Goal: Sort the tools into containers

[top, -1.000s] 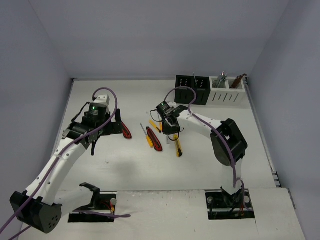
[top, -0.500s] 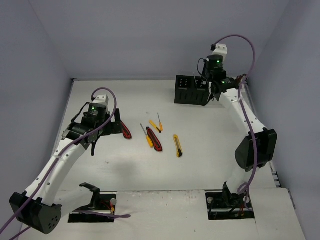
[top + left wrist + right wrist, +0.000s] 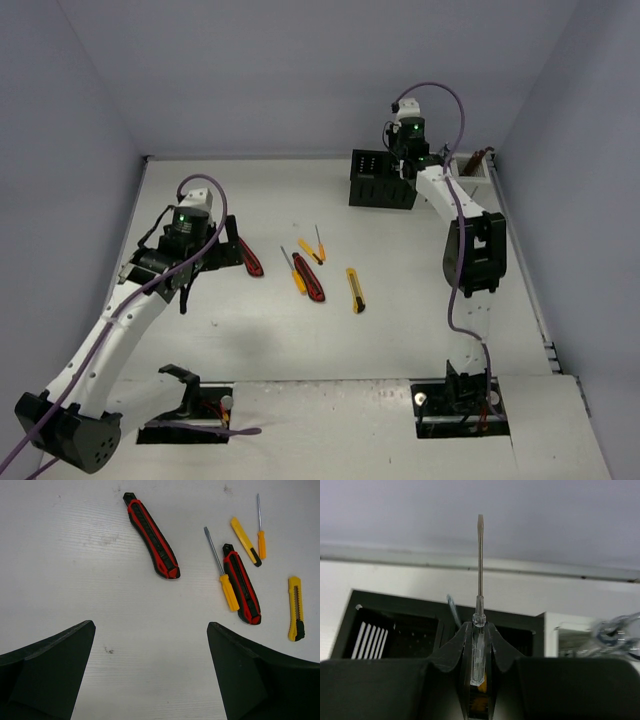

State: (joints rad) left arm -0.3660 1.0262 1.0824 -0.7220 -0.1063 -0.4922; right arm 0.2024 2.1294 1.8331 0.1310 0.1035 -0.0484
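Note:
My right gripper (image 3: 479, 626) is shut on a screwdriver (image 3: 479, 560) with a clear-and-orange handle, its thin shaft pointing away from the fingers. In the top view that gripper (image 3: 403, 163) hangs over the black container (image 3: 375, 185). The white container (image 3: 481, 172) stands right of the black one and is partly hidden by the arm. My left gripper (image 3: 151, 625) is open over bare table, just short of a red-black knife (image 3: 152, 536). Further right lie an orange screwdriver (image 3: 221, 572), a second red-black knife (image 3: 242, 585), a small yellow knife (image 3: 245, 541), a small screwdriver (image 3: 260, 527) and a yellow utility knife (image 3: 295, 609).
The black container's two compartments (image 3: 395, 630) show below the right gripper, with a thin tool leaning in one. Silver wrenches (image 3: 615, 630) stick out of the white container. Walls close the table at the back and both sides.
The right arm swung from the middle of the table up to the back, carrying the screwdriver, and now sits over the black container. The left arm has barely moved.

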